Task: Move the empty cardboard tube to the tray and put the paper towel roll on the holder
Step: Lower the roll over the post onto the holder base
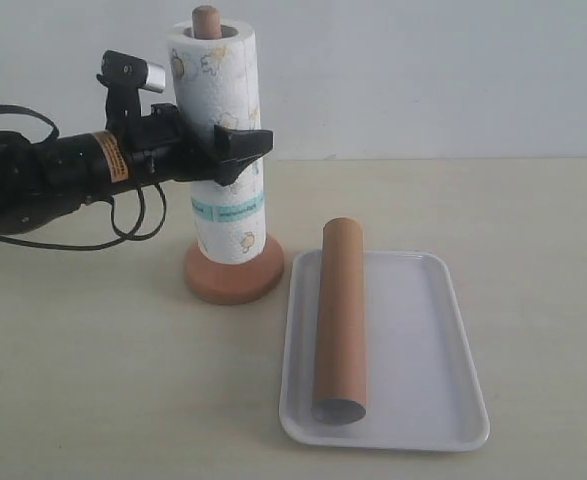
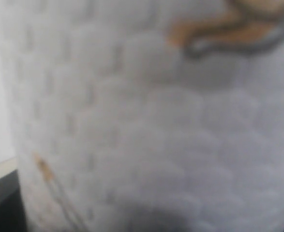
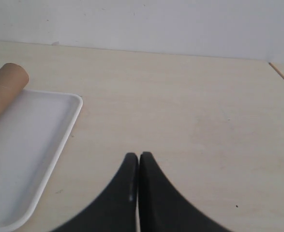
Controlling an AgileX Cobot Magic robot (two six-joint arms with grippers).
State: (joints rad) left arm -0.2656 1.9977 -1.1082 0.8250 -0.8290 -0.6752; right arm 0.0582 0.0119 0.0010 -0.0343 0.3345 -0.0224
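Exterior view: the paper towel roll (image 1: 228,100) is being lowered onto the holder (image 1: 235,278), at 10 o'clock from the tray (image 1: 423,340), and is pinched mid-height by the left fingers (image 1: 243,145). Being soft and light, it is judged easily crushed. The right fingers (image 3: 125,193) are pressed together.

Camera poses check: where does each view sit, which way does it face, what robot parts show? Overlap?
Exterior: off the arms, low, facing across the pale table toward the wall; shows left arm, left gripper straddling white printed paper towel roll on wooden pole holder.
Left wrist: right up against that roll, blurred; no fingers clearly shown.
Right wrist: above the table, looking past the shut right gripper.
Shared: exterior and right wrist both show brown cardboard tube lying in shallow white tray.
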